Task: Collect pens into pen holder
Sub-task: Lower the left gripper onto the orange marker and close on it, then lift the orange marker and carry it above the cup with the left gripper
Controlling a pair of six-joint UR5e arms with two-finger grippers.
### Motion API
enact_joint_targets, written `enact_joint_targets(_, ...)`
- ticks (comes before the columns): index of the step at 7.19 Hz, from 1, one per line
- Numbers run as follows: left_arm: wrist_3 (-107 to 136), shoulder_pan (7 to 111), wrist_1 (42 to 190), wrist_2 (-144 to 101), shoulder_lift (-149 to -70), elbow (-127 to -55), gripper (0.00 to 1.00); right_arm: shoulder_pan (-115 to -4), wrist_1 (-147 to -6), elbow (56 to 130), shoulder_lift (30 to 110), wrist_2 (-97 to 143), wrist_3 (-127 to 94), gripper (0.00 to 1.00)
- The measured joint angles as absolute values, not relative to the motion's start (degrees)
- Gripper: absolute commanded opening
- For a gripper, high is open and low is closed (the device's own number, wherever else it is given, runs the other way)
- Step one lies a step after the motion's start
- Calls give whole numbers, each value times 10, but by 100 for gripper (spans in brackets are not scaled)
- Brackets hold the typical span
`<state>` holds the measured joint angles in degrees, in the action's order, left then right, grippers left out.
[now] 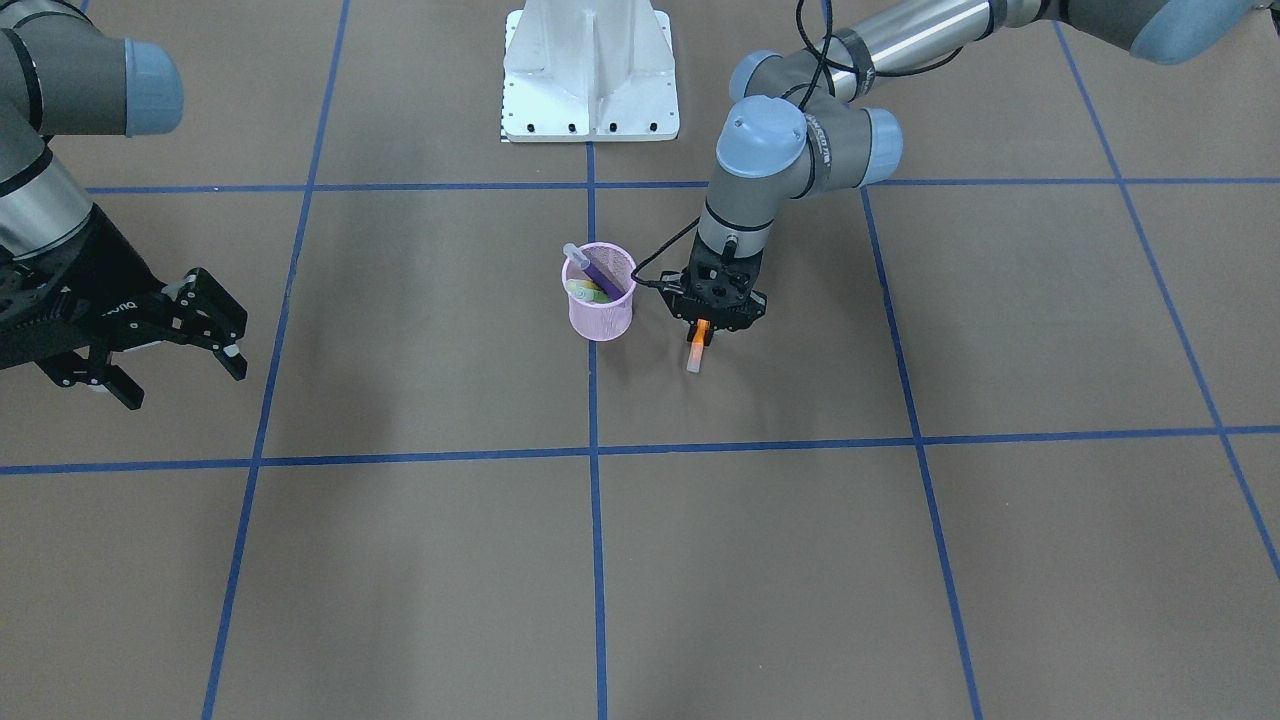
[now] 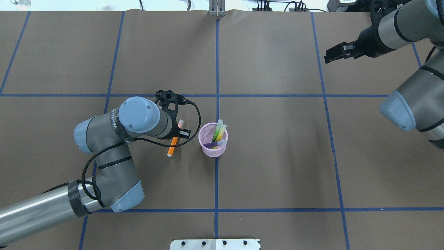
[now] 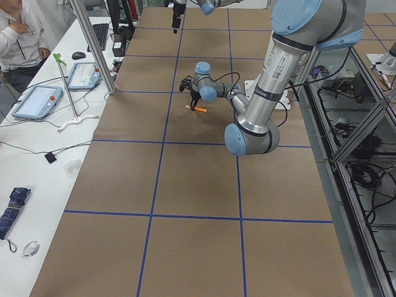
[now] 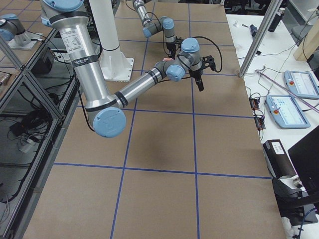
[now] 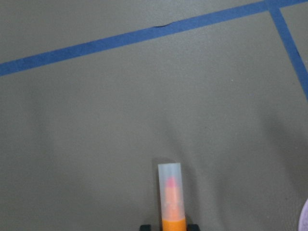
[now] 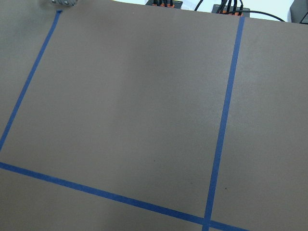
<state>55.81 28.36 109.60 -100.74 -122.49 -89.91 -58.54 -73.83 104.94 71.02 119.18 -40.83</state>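
Observation:
The pink mesh pen holder stands at the table's middle. The purple pen, the green pen and the pale yellow pen stand inside it. My left gripper is just left of the holder in the overhead view. It is closing on the orange pen, which lies level and low. I cannot tell if the pen touches the table. My right gripper is open and empty, far off at the table's side.
The white robot base stands at the table's near edge. Blue tape lines cross the brown table. A person sits by a side bench with tablets beyond the table.

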Motion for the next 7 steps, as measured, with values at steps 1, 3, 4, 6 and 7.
enact_joint_targets(1,558,284,1098,-1007,-1225,-906,0,-585,-738,1049,710,1192,-408,99)
enact_joint_targets(3,536,294,1144,-978,-1224,-932,0,-585,-738,1050,710,1192,-408,99)
enact_joint_targets(4,522,298,1210,-965,-1222,-939,0,-585,-738,1050,710,1192,-409,99)
enact_joint_targets(6,511,299,1392,-954,-1218,-938,0,-585,-737,1050,710,1192,-409,99)
enact_joint_targets(7,510,297,1475,-943,-1218,-931,0,-585,-737,1051,710,1192,-408,99)
